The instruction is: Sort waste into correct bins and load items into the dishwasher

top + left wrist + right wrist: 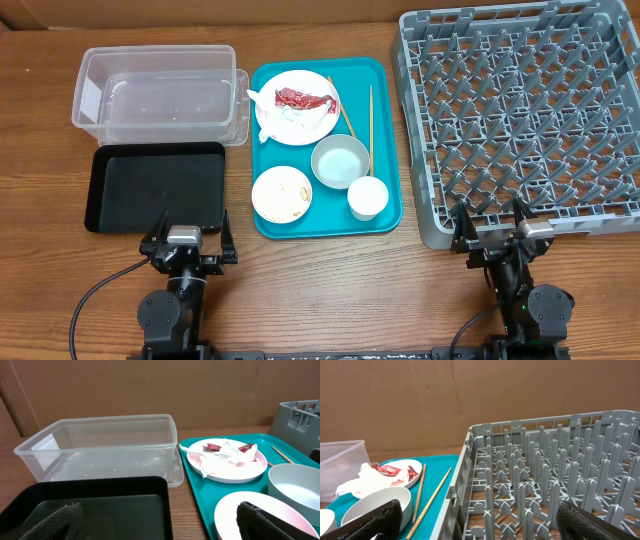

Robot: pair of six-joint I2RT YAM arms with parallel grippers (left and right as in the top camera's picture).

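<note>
- We see the left gripper (190, 238) low over the near side of the table (330, 290). Its fingers are spread wide with nothing between them.
- Our right gripper (492, 235) is spread just as wide and also empty, at the near edge of the dish rack (520, 110).
- Just ahead of the left gripper lies the black tray (150, 185), and the clear tub (90, 100) sits right behind it.
- Between these bins and the rack we find a teal tray (390, 120) holding everything else.
- On its far plate (264, 112) a red wrapper (303, 99) rests on a crumpled napkin (300, 122).
- Its near plate (268, 195) carries a few food scraps (297, 195).
- The bowl (341, 160) stands to the right of the two plates, and the cup (367, 196) is just beside it, nearer us.
- Two chopsticks (371, 125) lie on the tray to the right of the far plate, one close against that plate.
</note>
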